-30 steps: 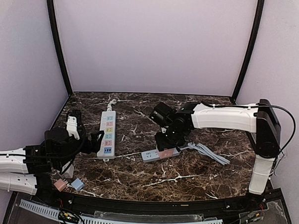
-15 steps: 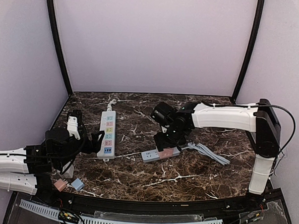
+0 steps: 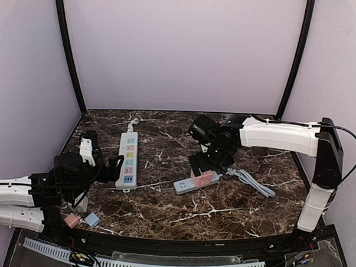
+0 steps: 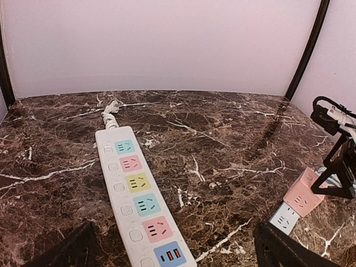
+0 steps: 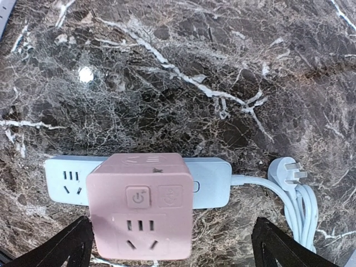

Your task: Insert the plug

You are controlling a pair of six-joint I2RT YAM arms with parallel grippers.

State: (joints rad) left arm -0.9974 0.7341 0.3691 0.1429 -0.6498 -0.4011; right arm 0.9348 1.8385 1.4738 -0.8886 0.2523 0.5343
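Found the pink cube plug [image 5: 142, 206] seated right on top of the short pale-blue power strip [image 5: 208, 181], roughly at the middle of it. Prongs hidden underneath, so couldn't tell how deep. Saw a power button and a socket face on the cube's upper side, plus one free socket left showing at the strip's end. Traced the strip's grey cable [image 5: 295, 194] off the other end into a loose bundle lying on the marble. Caught the right gripper [image 3: 207, 165] directly above the cube, claw released, fingers [image 5: 67, 245] spread wide to either side and not pinching anything. Placed the whole lot a bit right of centre on the dark marble table [image 3: 222, 212] in the overhead view.

Over on the left, noticed the long white power strip [image 4: 139, 206] with pastel sockets in a row, lying well apart from the short one, cord end pointing toward the back wall. Had the left gripper [image 4: 178, 253] low and right by its near end, also released, jaws wide and gripping nothing. Spotted two small blocks too, a pink block [image 3: 72, 220] and a blue block [image 3: 92, 219], just beside each other, next to the left arm close to the table's near edge.
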